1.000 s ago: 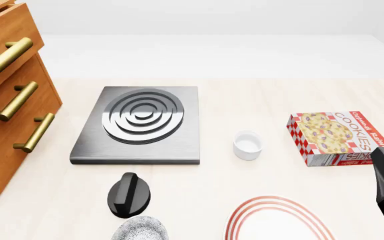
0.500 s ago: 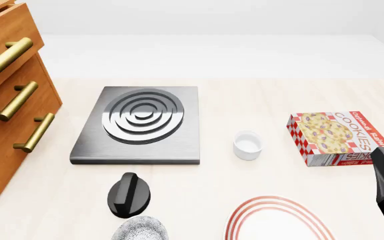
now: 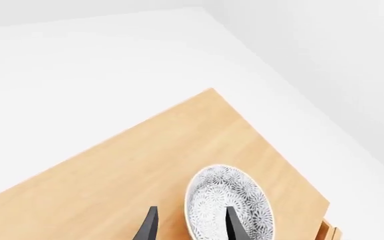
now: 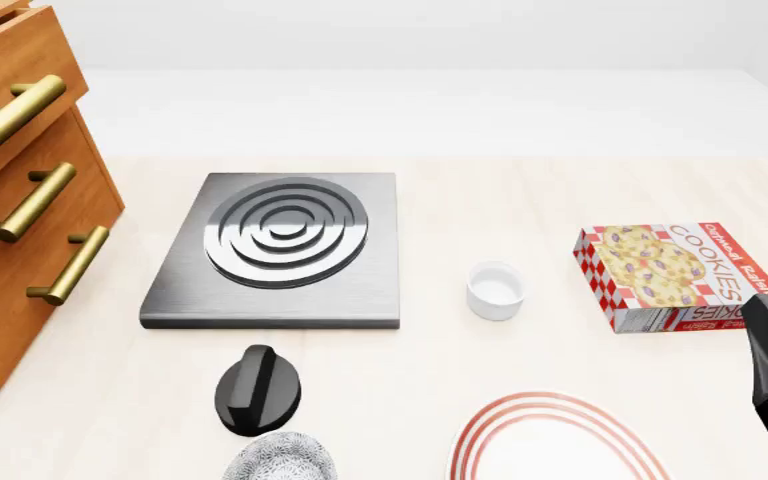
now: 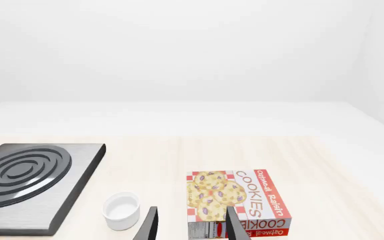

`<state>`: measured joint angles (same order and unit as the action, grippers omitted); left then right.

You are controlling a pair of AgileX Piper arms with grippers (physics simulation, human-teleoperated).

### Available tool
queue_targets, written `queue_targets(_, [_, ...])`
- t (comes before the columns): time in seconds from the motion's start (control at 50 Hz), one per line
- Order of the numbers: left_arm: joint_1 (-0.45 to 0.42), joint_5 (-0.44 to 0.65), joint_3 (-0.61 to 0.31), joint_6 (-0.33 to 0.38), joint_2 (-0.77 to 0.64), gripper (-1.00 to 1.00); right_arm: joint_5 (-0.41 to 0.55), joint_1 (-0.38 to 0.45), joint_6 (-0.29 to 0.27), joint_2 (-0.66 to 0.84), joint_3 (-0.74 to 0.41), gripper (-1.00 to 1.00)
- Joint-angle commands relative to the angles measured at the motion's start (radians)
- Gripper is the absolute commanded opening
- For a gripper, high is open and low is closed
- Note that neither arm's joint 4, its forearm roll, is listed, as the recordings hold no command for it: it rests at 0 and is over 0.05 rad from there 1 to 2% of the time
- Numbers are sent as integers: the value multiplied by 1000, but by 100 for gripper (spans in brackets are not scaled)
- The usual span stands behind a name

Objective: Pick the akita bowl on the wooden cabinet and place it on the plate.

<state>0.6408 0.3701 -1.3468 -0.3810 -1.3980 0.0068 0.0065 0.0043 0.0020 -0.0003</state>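
My left hand [image 3: 188,227] hung spread above the cabinet [image 3: 145,160], one finger over the bowl [image 3: 229,202]; my right hand [image 5: 190,227] was spread too.

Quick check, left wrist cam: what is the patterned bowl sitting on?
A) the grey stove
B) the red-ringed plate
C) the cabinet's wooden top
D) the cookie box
C: in the left wrist view the akita bowl rests on the orange-brown top of the wooden cabinet, just ahead of the left end effector, whose fingers stand apart.
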Motion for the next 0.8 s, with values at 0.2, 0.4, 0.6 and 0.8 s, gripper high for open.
queue_targets(0.2, [-16,11,8,28,-10,-100,0,0,0,0,0,100])
queue_targets(0.4, [-10,39,-1,-11,21,-100,0,0,0,0,0,100])
queue_targets(0.6, [-16,92,-25,-66,76,-100,0,0,0,0,0,100])
queue_targets(0.8, [-1,143,-58,-140,123,-100,0,0,0,0,0,100])
